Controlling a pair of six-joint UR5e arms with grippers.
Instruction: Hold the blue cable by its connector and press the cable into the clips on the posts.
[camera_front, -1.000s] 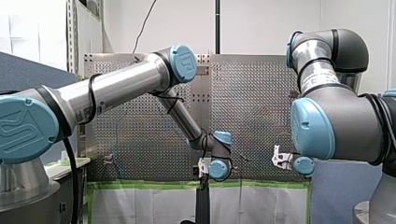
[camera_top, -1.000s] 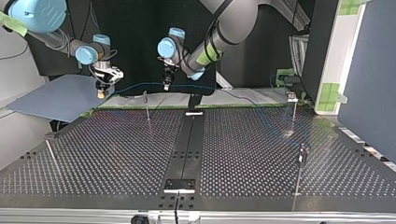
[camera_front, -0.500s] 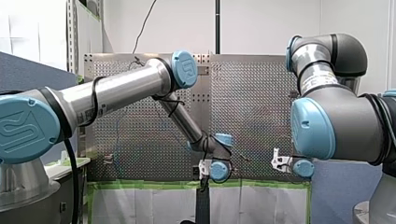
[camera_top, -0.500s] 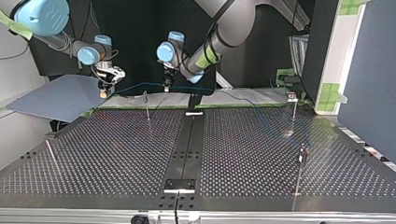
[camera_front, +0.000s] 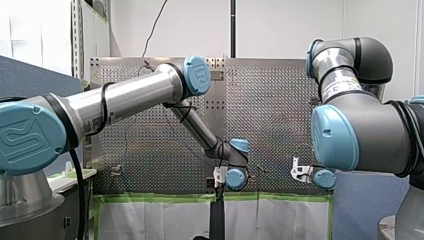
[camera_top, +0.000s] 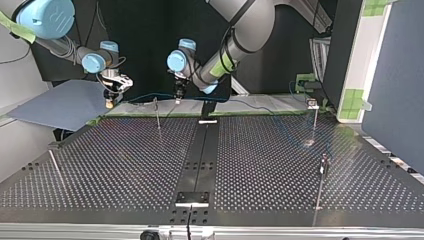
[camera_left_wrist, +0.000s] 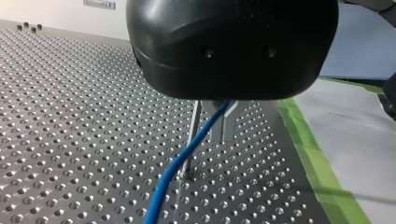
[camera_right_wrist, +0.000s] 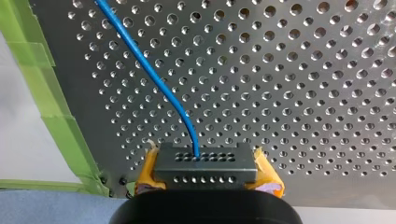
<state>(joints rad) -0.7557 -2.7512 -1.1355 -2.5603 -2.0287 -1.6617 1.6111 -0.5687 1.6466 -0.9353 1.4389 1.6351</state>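
Right pincer (camera_right_wrist: 205, 169) was clamped on the grey connector (camera_right_wrist: 205, 161), with yellow pads (camera_right_wrist: 267, 181) pressed against both its ends. The cable (camera_right_wrist: 154, 77) left the connector's middle and ran ahead over the perforated surface (camera_right_wrist: 303, 93), near the green tape (camera_right_wrist: 56, 107) along its edge.

Left pincer (camera_left_wrist: 224, 123) had its metal fingers together around the cable, which dropped out from between them toward the surface. A post (camera_left_wrist: 191, 140) stood just beside the fingers, and the cable crossed in front of it.

Top view: my right arm came in at 11 o'clock, and its pincer hung over the surface's far edge at 10 o'clock. My left arm came in at 12 o'clock, and its pincer hung near 11 o'clock, just to the 3 o'clock side of the post. The cable spanned from 1 pincer to the other, passing at about the post's top. Whether it sat in the clip could not be told. Past the left pincer it ran on along the far edge toward 3 o'clock. A 2nd post (camera_top: 315, 116) stood at 2 o'clock and a 3rd post (camera_top: 322, 172) at 4 o'clock.
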